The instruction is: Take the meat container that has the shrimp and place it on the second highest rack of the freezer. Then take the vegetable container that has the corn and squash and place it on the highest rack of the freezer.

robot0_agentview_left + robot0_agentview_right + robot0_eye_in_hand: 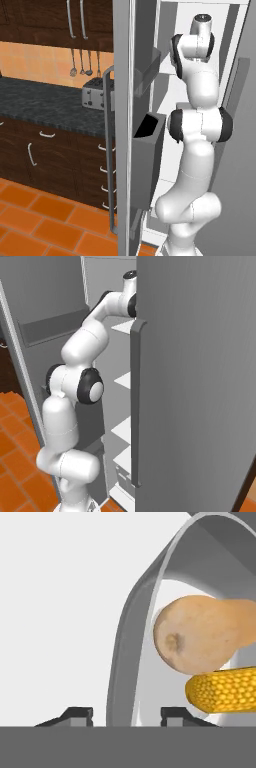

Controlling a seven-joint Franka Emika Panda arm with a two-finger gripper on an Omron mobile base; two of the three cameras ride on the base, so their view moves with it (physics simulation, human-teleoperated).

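Observation:
In the hand view my gripper [126,714] is open, its two fingertips standing apart on either side of the grey rim of the vegetable container [131,627], with a gap on each side. Inside the container lie the tan squash [200,634] and, under it, the yellow corn [225,689]. The container rests on a white surface [50,612] inside the freezer [200,381]. My arm [200,85] reaches high into the freezer, level with the top white rack [124,326]; the right door hides the hand. The meat container and the shrimp are out of view.
The open left freezer door [122,125] with its dark bins [150,150] stands close to the left of my arm. More white racks [122,431] lie below. A dark counter with a toaster [95,95] is beyond the door.

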